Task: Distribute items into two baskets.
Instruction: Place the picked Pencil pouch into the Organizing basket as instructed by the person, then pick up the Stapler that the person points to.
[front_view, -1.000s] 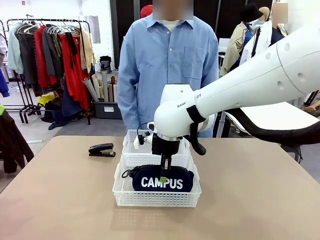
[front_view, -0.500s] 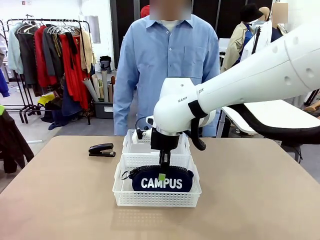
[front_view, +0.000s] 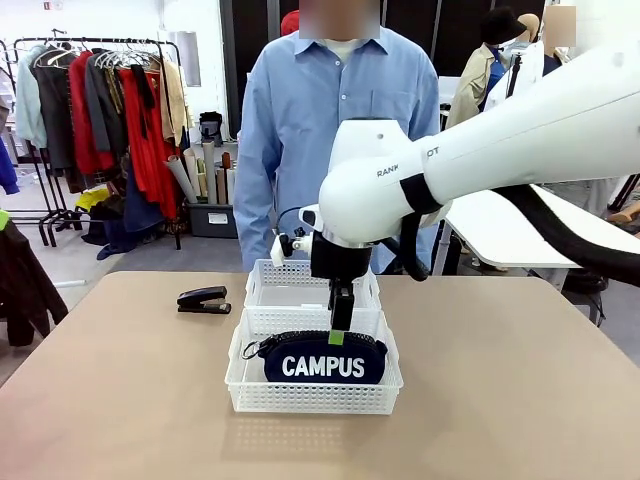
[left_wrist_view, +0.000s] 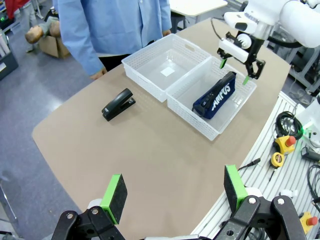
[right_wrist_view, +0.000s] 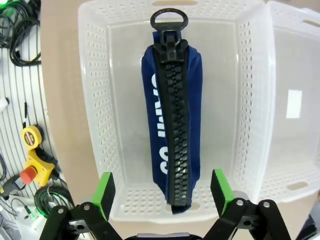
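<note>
The navy pouch (front_view: 325, 362) with white CAMPUS lettering lies in the near white basket (front_view: 315, 396). My right gripper (front_view: 338, 326) hangs just above it, open and holding nothing. Seen from the right wrist, the pouch (right_wrist_view: 172, 120) lies zipper-up along the basket (right_wrist_view: 97, 110), and the right gripper (right_wrist_view: 162, 191) has its green pads spread wide above it. The far basket (front_view: 264, 290) holds no item. A black stapler (front_view: 204, 299) rests on the table, left of the far basket. My left gripper (left_wrist_view: 174, 192) is open high above the table, far from the stapler (left_wrist_view: 118, 104) and the pouch (left_wrist_view: 216, 95).
A person in a blue shirt (front_view: 335, 120) stands at the far edge behind the baskets, arms at the sides. The tan table (front_view: 120, 400) has free room on both sides of the baskets. Cables and emergency-stop buttons (left_wrist_view: 286, 142) lie off the robot's side.
My right gripper has opened, let go of the pouch and risen a little. The pouch stays in the near basket. The stapler has not moved.
</note>
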